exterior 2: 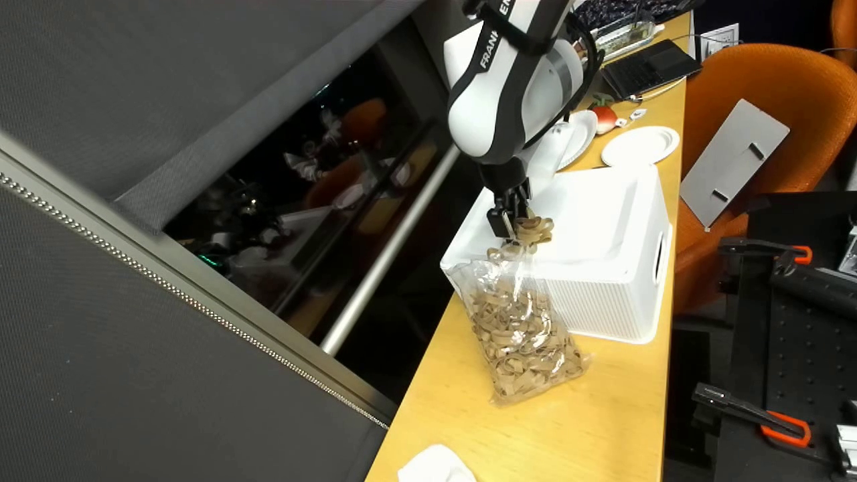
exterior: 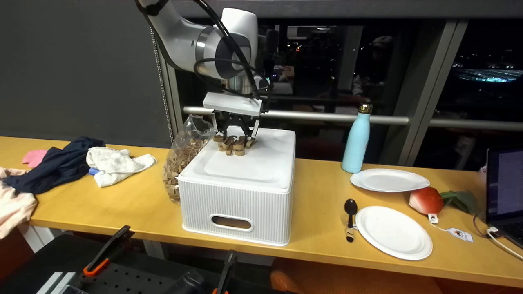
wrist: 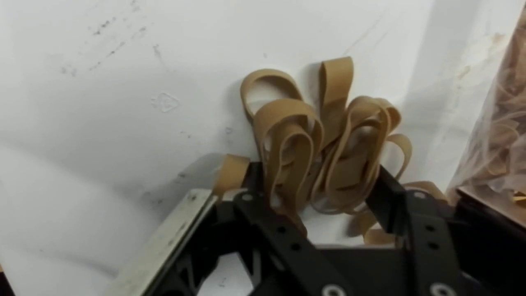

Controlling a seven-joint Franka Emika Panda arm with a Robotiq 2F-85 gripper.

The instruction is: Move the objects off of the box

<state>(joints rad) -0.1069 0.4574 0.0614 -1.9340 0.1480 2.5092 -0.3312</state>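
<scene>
Several tan rubber bands, the objects (exterior: 239,148) (exterior 2: 533,229), lie in a loose clump on the lid of the white ribbed box (exterior: 253,167) (exterior 2: 589,214), toward its window-side edge. My gripper (exterior: 236,134) (wrist: 317,174) points down at the clump, low over the lid. Its jaws stand well apart, with looped bands (wrist: 287,119) filling the space between them and reaching close to both fingers. A few bands lie outside the jaws, one beyond each finger in the wrist view. Parts of the lower bands are hidden behind the fingers.
A clear bag (exterior: 177,163) (exterior 2: 525,341) full of similar bands leans against the box. A metal rail (exterior: 306,115) runs behind it. A blue bottle (exterior: 356,143), plates (exterior: 394,232) and a black spoon (exterior: 350,220) are on the table beyond the box, cloths (exterior: 114,161) on the bag side.
</scene>
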